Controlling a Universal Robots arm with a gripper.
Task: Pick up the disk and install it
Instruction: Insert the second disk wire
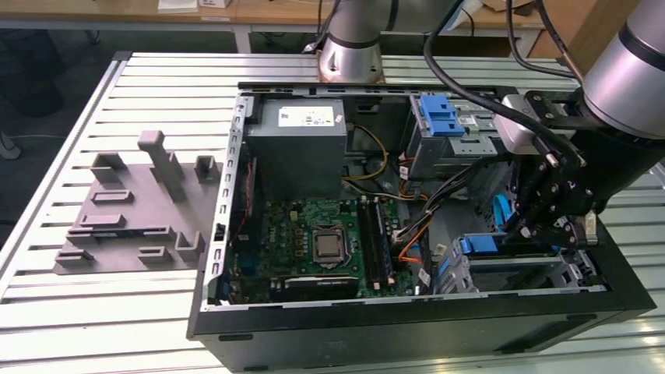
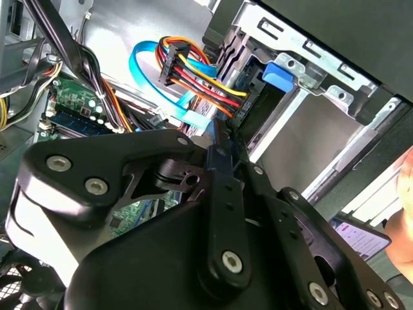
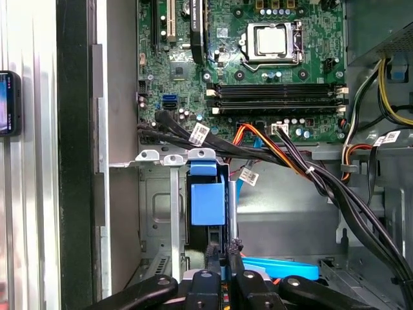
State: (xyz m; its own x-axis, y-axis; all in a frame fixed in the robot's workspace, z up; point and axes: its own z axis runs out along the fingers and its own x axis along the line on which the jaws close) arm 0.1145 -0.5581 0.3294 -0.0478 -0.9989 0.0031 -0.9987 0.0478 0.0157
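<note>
- Gripper [image 1: 549, 227] low inside the open computer case [image 1: 416, 327], at the lower drive bay [image 1: 519, 269] on the exterior view's right; fingers [image 3: 222, 258] pinched together on the disk's upper edge.
- Disk [image 3: 208, 200] upright in that bay, blue end tab facing the motherboard [image 3: 258, 64].
- White sticker on the grey power supply [image 1: 301, 144]; print unreadable.

Tool [image 3: 221, 261] lowered, fingers seemingly together.
</note>
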